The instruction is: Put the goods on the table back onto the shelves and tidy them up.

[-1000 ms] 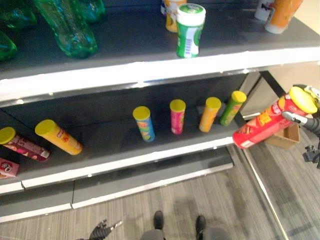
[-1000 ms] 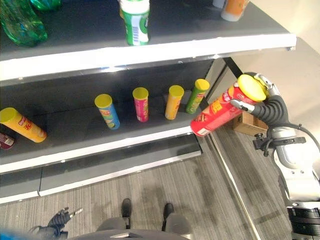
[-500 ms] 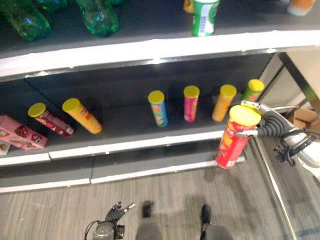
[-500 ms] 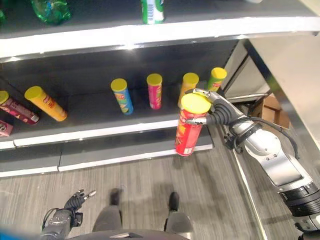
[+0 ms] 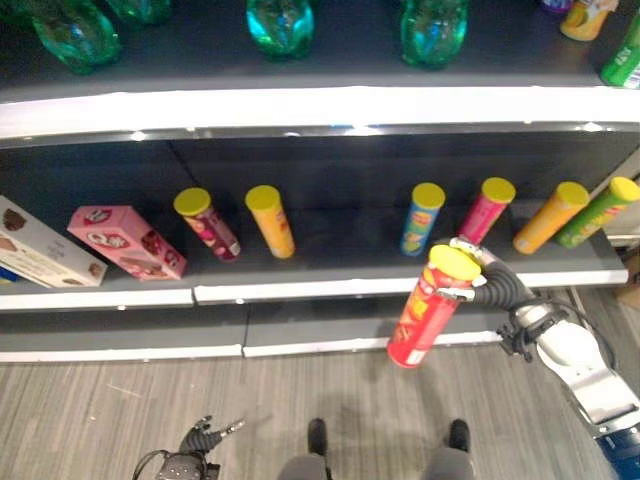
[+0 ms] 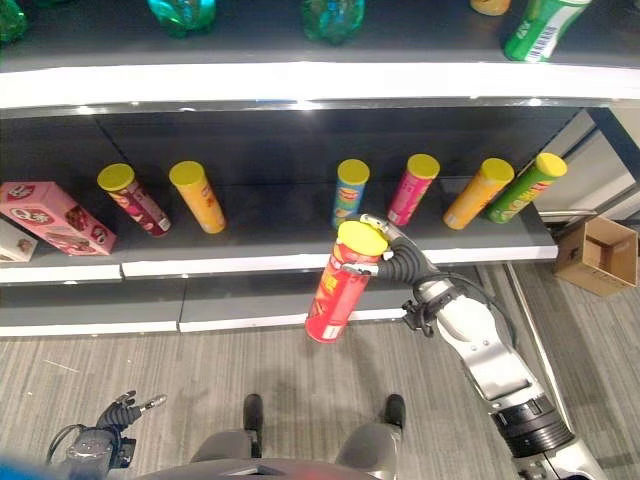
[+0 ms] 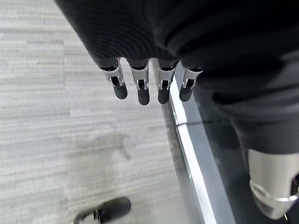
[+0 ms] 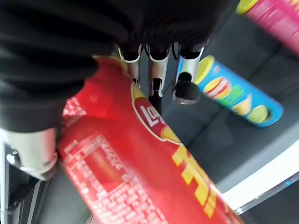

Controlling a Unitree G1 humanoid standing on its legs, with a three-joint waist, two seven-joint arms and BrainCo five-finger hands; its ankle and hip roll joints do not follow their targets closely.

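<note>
My right hand (image 5: 482, 284) is shut on a red chip can (image 5: 424, 318) with a yellow lid, held tilted in the air in front of the middle shelf (image 5: 300, 292). The can hangs just below the blue can (image 5: 422, 218) that stands on that shelf. In the right wrist view my fingers (image 8: 159, 70) curl over the red can (image 8: 140, 177), with the blue can (image 8: 238, 98) behind. My left hand (image 6: 115, 415) hangs low near the floor, its fingers (image 7: 142, 91) straight and holding nothing.
The middle shelf also carries a maroon can (image 5: 205, 222), an orange can (image 5: 270, 220), then a wide gap, then pink (image 5: 485, 210), orange (image 5: 548, 215) and green (image 5: 598, 210) cans. A pink box (image 5: 125, 240) lies at its left. Green bottles (image 5: 280, 22) stand above. A cardboard box (image 6: 597, 255) sits on the floor at right.
The camera has swung, bringing more of the shelf's left side into view. My right hand has carried the red can leftwards along the shelf, from before the right-end cans to the blue can.
</note>
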